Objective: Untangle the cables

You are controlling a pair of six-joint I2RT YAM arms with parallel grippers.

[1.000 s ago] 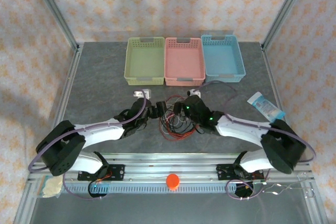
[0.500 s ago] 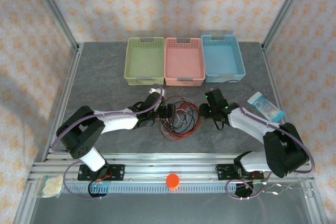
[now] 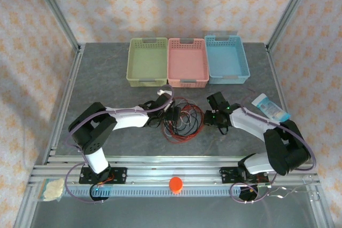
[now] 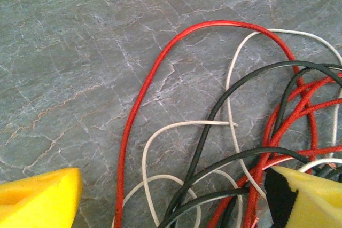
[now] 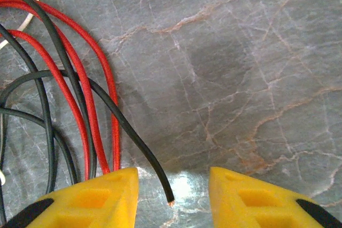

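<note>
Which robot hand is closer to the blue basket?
Right. The right gripper is in front of the blue basket's left end. The left gripper is farther left, across the cables, in front of the pink basket.

Red, black, white cables (image 3: 183, 121), grey marbled table (image 3: 107, 84), green basket (image 3: 148, 60), pink basket (image 3: 187, 62), blue basket (image 3: 226, 58)
</note>
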